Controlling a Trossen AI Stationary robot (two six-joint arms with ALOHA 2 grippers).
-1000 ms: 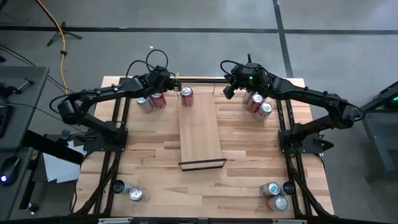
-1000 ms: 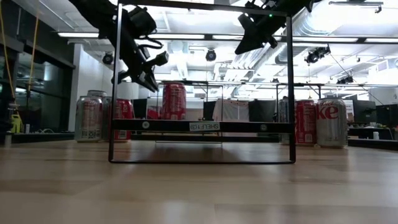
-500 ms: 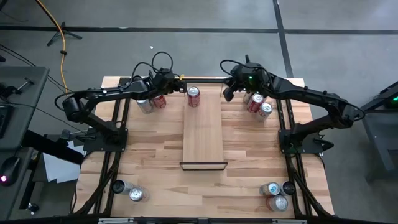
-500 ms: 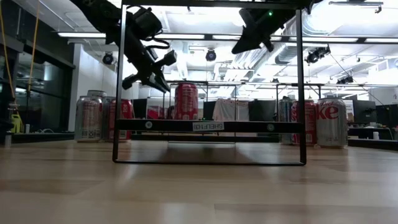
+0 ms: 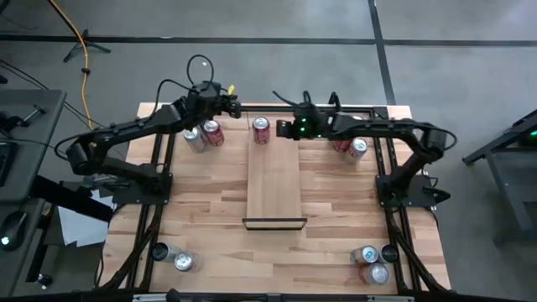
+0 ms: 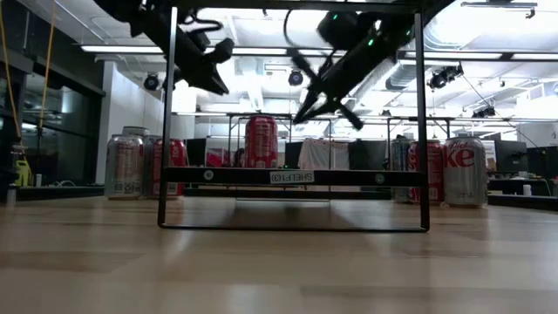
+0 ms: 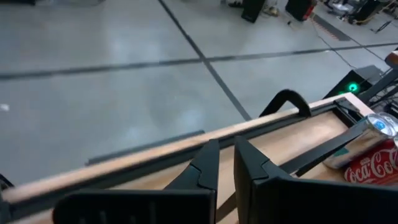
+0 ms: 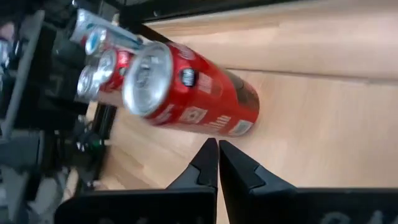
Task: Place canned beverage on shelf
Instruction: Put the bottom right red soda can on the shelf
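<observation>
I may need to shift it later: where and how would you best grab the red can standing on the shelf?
Grip the red can around its mid-body, fingers on opposite curved sides. It stands upright at the far end of the shelf, so come in level from the side; the right gripper, now shut, sits beside it.

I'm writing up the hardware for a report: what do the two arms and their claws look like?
Both arms are dark, slim and jointed, with black cables looping above the wrists. The right arm shows a green light beside its claw. The left claw and the right both end in two flat, dark, tapering fingers. No markings are legible.
</observation>
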